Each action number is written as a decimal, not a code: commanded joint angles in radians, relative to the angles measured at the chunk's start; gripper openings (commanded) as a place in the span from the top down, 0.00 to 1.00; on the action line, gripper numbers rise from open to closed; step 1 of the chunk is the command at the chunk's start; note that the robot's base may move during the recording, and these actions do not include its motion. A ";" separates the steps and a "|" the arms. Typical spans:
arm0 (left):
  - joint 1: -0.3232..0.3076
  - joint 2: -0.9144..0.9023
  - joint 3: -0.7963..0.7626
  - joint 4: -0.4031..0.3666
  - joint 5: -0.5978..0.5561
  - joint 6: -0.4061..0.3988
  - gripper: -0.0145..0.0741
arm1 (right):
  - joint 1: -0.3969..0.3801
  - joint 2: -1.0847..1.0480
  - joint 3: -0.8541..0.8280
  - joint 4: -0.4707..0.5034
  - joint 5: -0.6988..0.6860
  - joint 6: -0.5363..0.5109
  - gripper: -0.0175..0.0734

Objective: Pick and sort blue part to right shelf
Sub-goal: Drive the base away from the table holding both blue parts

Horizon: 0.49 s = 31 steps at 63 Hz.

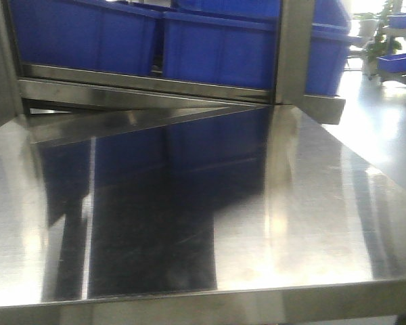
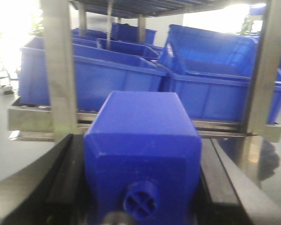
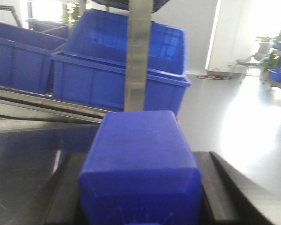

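Observation:
In the right wrist view the blue part [image 3: 138, 136], a wide, chunky solid-blue block, lies lengthwise between the black fingers [image 3: 220, 183], its knob end at the bottom edge of the frame. My right gripper [image 3: 138, 157] is shut on it. The left wrist view shows a similarly wide blue block [image 2: 143, 122] with a small cross-slotted knob [image 2: 140, 201] facing the camera. It sits clamped in my left gripper [image 2: 143, 145], between the black fingers [image 2: 68, 173]. Neither gripper shows in the front view.
A steel table [image 1: 189, 223] fills the front view, with a shelf rail behind it carrying blue bins [image 1: 216, 47] and a steel post [image 1: 294, 51]. Steel posts [image 2: 58, 70] [image 3: 138, 56] and more blue bins [image 2: 215, 89] [image 3: 107, 84] stand just ahead of both wrists.

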 commanded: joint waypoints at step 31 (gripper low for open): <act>0.000 0.007 -0.028 -0.004 -0.088 0.002 0.37 | -0.004 0.009 -0.030 0.005 -0.090 -0.007 0.33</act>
